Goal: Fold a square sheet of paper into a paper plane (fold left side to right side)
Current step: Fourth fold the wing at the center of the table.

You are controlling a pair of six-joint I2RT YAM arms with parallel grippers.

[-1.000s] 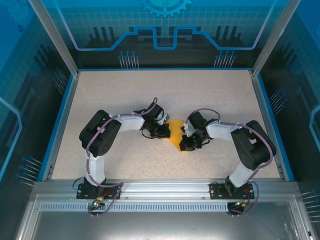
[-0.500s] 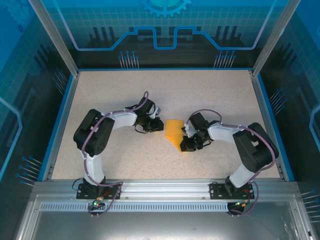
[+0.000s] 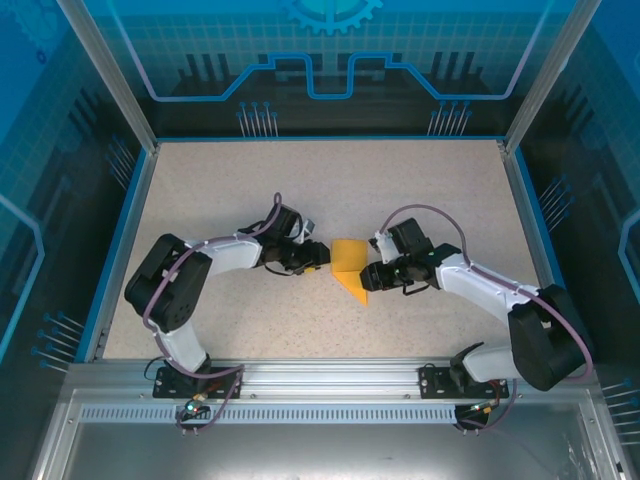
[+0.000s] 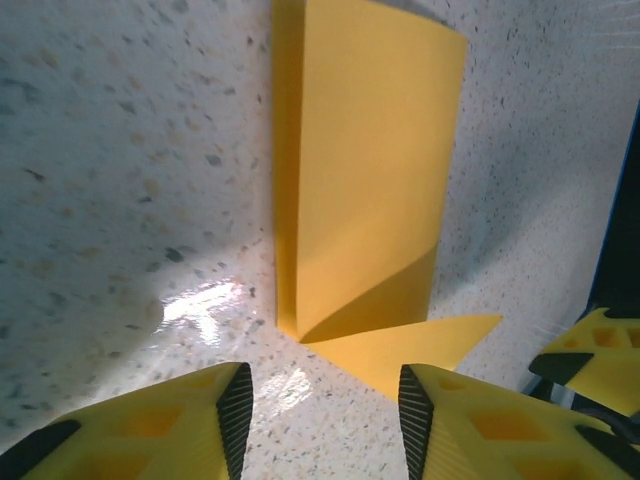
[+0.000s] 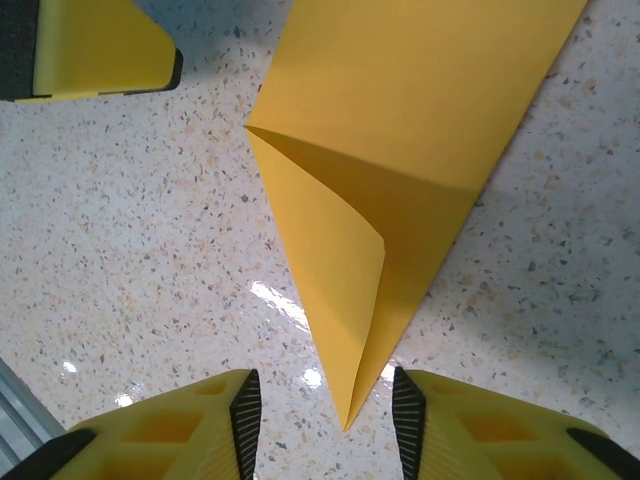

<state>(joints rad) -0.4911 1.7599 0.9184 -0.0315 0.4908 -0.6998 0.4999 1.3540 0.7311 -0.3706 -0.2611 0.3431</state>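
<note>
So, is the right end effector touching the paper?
Apart. Right wrist view: tip of the paper lies between right end effector fingers, table showing either side.

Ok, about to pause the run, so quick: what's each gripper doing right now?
Left gripper: open, holding nothing; the folded paper lies just ahead.
Right gripper: open, holding nothing; the paper's tip lies ungripped between its spread fingers.

The paper plane [image 3: 349,262] lies flat near the middle of the table [image 3: 220,190], with its pointed tip toward the near edge. The left tool [image 3: 320,256] sits just beside the plane's left edge. The right tool [image 3: 371,277] sits just beside its right edge, close to the tip. Each arm reaches in from its own side of the plane.
</note>
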